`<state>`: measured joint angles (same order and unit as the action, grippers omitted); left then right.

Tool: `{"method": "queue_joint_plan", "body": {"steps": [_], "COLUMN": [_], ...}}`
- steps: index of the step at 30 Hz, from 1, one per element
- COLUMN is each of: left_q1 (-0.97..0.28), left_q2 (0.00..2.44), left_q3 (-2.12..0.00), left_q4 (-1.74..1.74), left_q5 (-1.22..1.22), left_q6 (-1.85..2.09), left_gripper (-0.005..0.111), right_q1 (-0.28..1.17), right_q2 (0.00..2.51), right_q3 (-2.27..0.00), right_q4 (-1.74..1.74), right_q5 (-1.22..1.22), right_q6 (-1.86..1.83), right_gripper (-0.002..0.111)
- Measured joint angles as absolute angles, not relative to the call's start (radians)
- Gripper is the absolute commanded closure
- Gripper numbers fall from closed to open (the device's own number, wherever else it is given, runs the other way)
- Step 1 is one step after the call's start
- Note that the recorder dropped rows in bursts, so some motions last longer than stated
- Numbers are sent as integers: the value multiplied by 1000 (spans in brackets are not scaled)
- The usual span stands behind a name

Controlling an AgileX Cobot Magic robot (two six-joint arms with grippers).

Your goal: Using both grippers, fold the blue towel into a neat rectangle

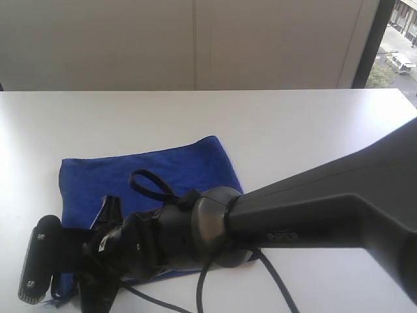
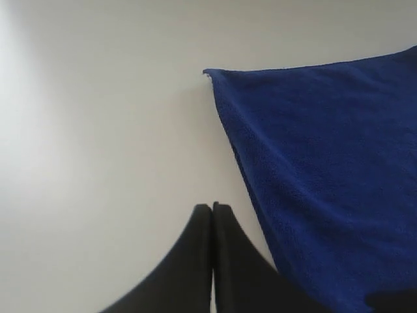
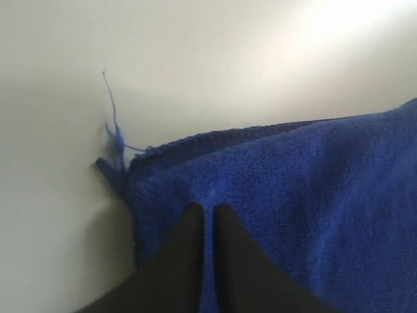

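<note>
The blue towel [image 1: 163,169] lies flat on the white table [image 1: 293,130], left of the middle. My right arm reaches across it, and the right gripper [image 1: 81,290] points down at the towel's near left corner. In the right wrist view the right gripper [image 3: 208,208] has its jaws nearly together on the towel [image 3: 293,195], with blue cloth in the thin gap, close to a corner with a frayed thread [image 3: 114,117]. My left gripper [image 2: 212,206] is shut and empty over bare table, just beside the towel's edge [image 2: 326,163]. The left arm does not show in the exterior view.
The right arm's black body [image 1: 313,208] and its cables [image 1: 150,186] cover the towel's near edge. A pale wall [image 1: 195,45] rises behind the table's far edge, with a window [image 1: 397,45] at the right.
</note>
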<state>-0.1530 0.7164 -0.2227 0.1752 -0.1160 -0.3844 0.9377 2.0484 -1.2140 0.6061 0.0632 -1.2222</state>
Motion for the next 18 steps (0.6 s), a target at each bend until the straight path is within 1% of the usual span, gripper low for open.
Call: {"method": "queue_joint_plan", "body": {"steps": [1,2,3,7,10,13,18], "left_q1": [-153,-153,-153,-153,-153,-153,-153], "left_q2": [716,716,716,716,716,716,716], "left_q3": [-223,-223,-223,-223,-223,-223,-223], "left_q4": [175,175,175,175,175,175,175], "left_q5": [-115,-115,-115,-115,-114,-112,-112], "left_q6": [-384,-384,-384,-384,-384,-384,-384], "left_gripper": [107,107,107,107,107,107,107], "right_q1": [938,938,938,938,938,938,938], "right_q2": [2044,2033,2015,2004,2033,2049,2051], "right_q3": [-1214,-1214,-1214,-1214,-1214,-1214,-1214], "right_q4": [606,606,606,608,608,606,606], "right_q5": [74,90,126,205,189,133,84], "right_q6": [-1222,-1222,-1222,-1238,-1242,-1242,-1237], "right_gripper": [86,76,73,73,73,82,101]}}
